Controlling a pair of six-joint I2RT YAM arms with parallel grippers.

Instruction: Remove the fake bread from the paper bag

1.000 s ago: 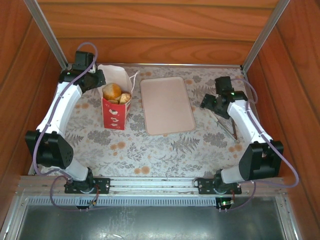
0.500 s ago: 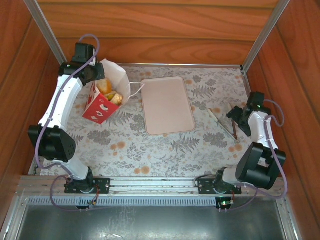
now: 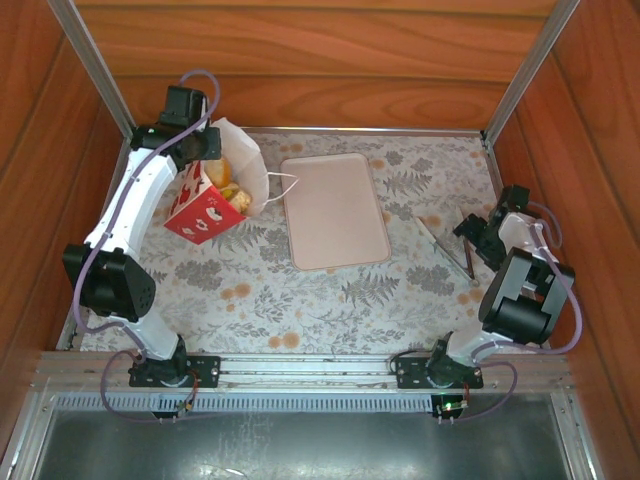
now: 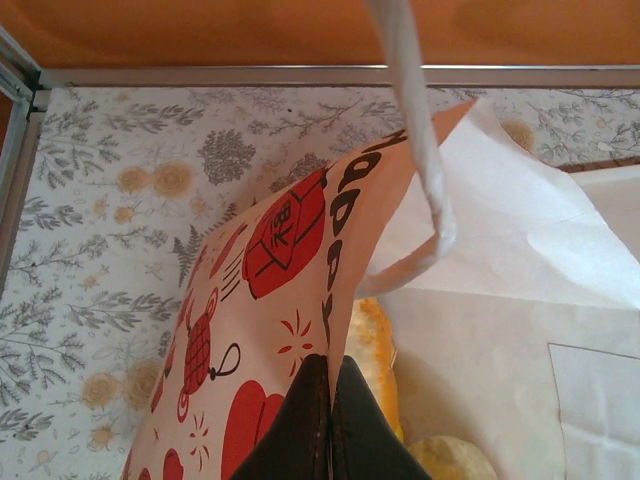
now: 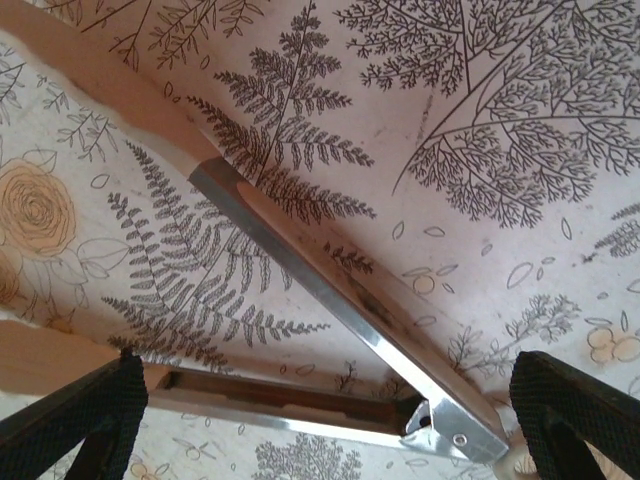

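The paper bag (image 3: pixel 204 208), red below and white above, hangs tilted at the back left, its mouth turned toward the tray. My left gripper (image 3: pixel 197 150) is shut on the bag's upper wall; in the left wrist view the black jaws (image 4: pixel 330 405) pinch the paper edge. Golden fake bread (image 3: pixel 229 187) shows in the mouth, and two pieces (image 4: pixel 371 352) lie inside beside the jaws. A white cord handle (image 4: pixel 421 150) loops over the opening. My right gripper (image 3: pixel 480 232) is low at the right edge, open wide with nothing between its fingers (image 5: pixel 92 420).
A pale beige tray (image 3: pixel 333 210) lies flat at the middle back. Metal tongs (image 3: pixel 446 246) rest on the floral cloth right of it, directly under the right gripper (image 5: pixel 325 400). Wooden walls close in the back and sides.
The left arm has lifted the bag and tipped it from upright, mouth toward the tray. The right arm has drawn back from the tray's corner to the right edge, above the tongs.
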